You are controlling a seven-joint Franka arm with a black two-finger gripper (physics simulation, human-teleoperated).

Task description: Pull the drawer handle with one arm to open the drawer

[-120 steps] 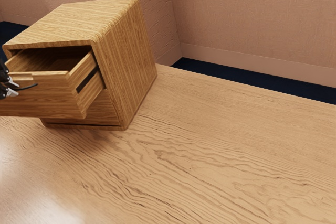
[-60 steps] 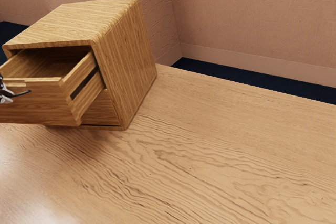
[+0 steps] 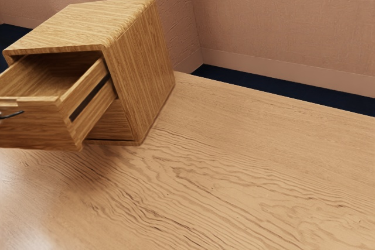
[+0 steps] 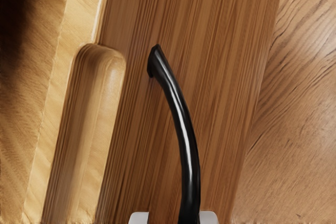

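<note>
1. The drawer [image 3: 53, 100] stands well out of the cabinet [image 3: 135, 57], at nine o'clock in the exterior view.
2. Whether the jaws clasp the handle [image 4: 181, 140], I cannot tell.
3. Risk: overpulling could unseat the drawer or tip the cabinet.

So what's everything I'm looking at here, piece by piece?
Light wooden box-shaped cabinet: one, oak-coloured, on the table at the exterior view's left.
Wooden drawer: one, same oak, pulled partly out of the cabinet.
Curved black bar handle: one, black, on the drawer's front.
Wood-grain table: one, oak-coloured, under the cabinet.
Walls: two, pinkish tan, behind the table.
Floor: one strip, dark blue, along the walls.
Gripper: one, a pale part showing, at the handle's end by the camera.
</note>
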